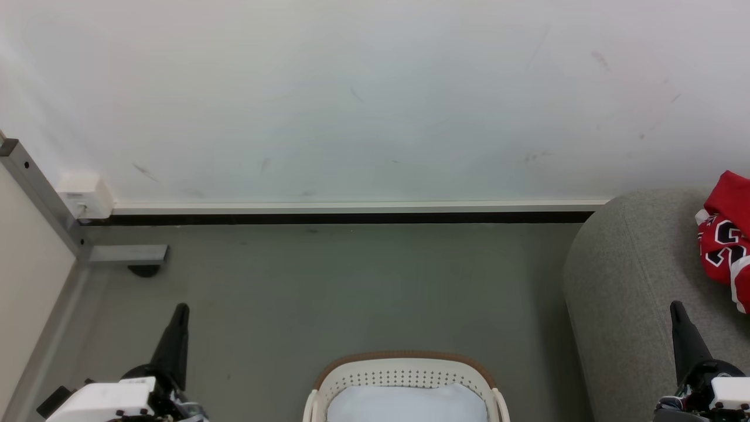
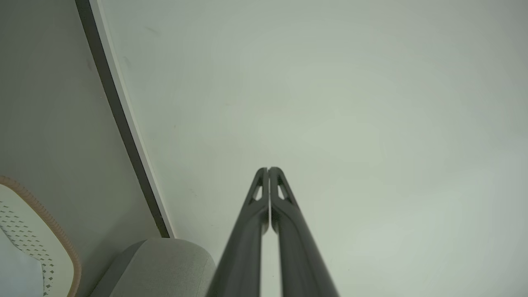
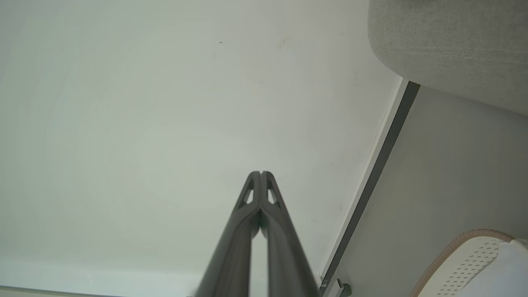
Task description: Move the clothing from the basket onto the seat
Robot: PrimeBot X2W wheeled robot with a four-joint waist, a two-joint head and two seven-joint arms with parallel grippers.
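At the far left, the left end effector (image 1: 180, 313) points up over the grey floor (image 1: 351, 281). Its two dark fingers are pressed together with nothing between them, and the left wrist view shows the same closed tips against the white wall (image 2: 330, 103). In the middle, at the bottom edge, sits the basket (image 1: 404, 355). Inside it is a smooth pale patch (image 1: 404, 404), and I cannot tell whether that is a garment or the basket's own bottom. To the right rises the seat (image 1: 633, 281). On it, cut off by the view's right edge, lies the clothing (image 1: 723, 234), red with black-and-white numerals. Just below, the right end effector (image 1: 678, 313) is likewise closed and empty.

If the pale patch is cloth, stopping here would leave a piece behind. A reach with the fingers closed would only prod. It could shove or tip the light basket, or snag a hole in its side. The right arm is near the clothing and could drag it off the seat when it swings.
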